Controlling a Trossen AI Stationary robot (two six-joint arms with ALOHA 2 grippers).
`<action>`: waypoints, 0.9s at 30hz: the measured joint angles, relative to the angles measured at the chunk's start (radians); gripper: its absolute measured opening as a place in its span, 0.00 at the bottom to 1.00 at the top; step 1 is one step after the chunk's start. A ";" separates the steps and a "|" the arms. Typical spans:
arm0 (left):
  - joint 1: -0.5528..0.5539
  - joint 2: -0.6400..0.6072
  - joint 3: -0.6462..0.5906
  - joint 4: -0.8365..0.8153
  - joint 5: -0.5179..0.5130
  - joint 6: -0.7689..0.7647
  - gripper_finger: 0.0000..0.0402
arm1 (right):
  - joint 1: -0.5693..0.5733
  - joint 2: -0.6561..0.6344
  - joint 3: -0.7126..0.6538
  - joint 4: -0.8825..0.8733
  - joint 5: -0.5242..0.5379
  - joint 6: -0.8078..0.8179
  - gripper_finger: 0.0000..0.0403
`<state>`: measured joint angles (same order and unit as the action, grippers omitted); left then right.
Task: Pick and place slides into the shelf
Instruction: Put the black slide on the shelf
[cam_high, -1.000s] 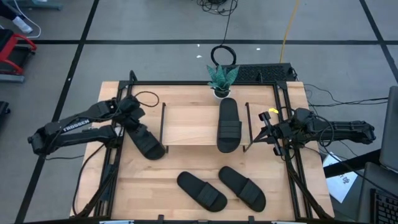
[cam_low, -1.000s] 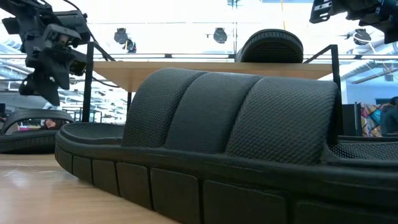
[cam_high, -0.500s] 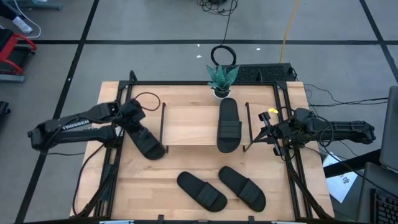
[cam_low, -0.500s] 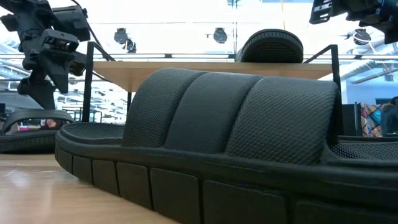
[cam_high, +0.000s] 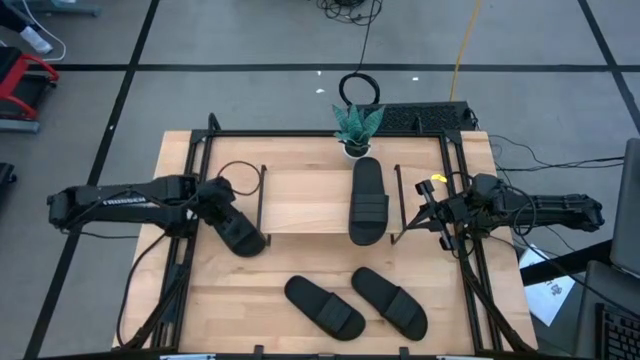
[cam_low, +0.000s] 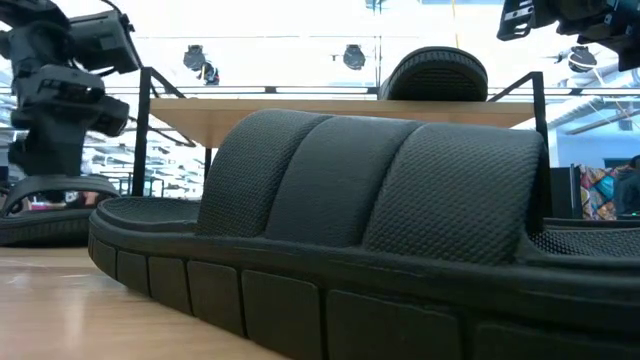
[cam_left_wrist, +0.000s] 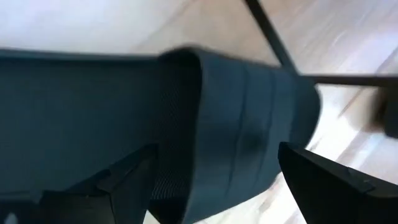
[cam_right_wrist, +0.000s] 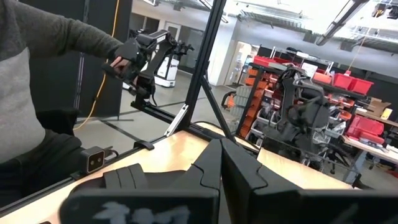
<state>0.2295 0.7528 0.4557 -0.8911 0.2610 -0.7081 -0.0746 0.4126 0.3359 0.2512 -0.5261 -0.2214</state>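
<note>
Hovering the left gripper (cam_high: 215, 203) with fingers (cam_left_wrist: 124, 180) spread on both sides of 1 slide (cam_high: 238, 233) lying on the tabletop (cam_high: 250, 290) just left of the shelf (cam_high: 305, 200), needing a firm, even squeeze before lifting, with the right gripper (cam_high: 432, 212) waiting, fingers pressed together.

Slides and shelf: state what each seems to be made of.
The slides: apparently moulded matte black foam or rubber; the sole edge is segmented, and the strap shows a fine woven-mesh texture in padded ribs. The shelf: a pale board with visible wood grain, probably wood or laminate, between thin black side frames that look like metal.
</note>
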 joint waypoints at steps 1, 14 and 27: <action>-0.011 0.000 -0.014 0.025 0.003 -0.002 0.82 | 0.000 0.000 0.000 0.000 0.000 0.000 0.00; -0.082 0.000 -0.133 0.307 0.103 -0.008 0.75 | 0.000 0.000 0.000 0.006 0.000 0.000 0.00; -0.133 -0.003 -0.139 0.402 0.164 -0.056 0.03 | 0.000 0.000 0.000 0.006 0.000 0.000 0.00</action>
<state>0.0965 0.7500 0.3168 -0.4896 0.4254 -0.7638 -0.0749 0.4126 0.3363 0.2573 -0.5262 -0.2214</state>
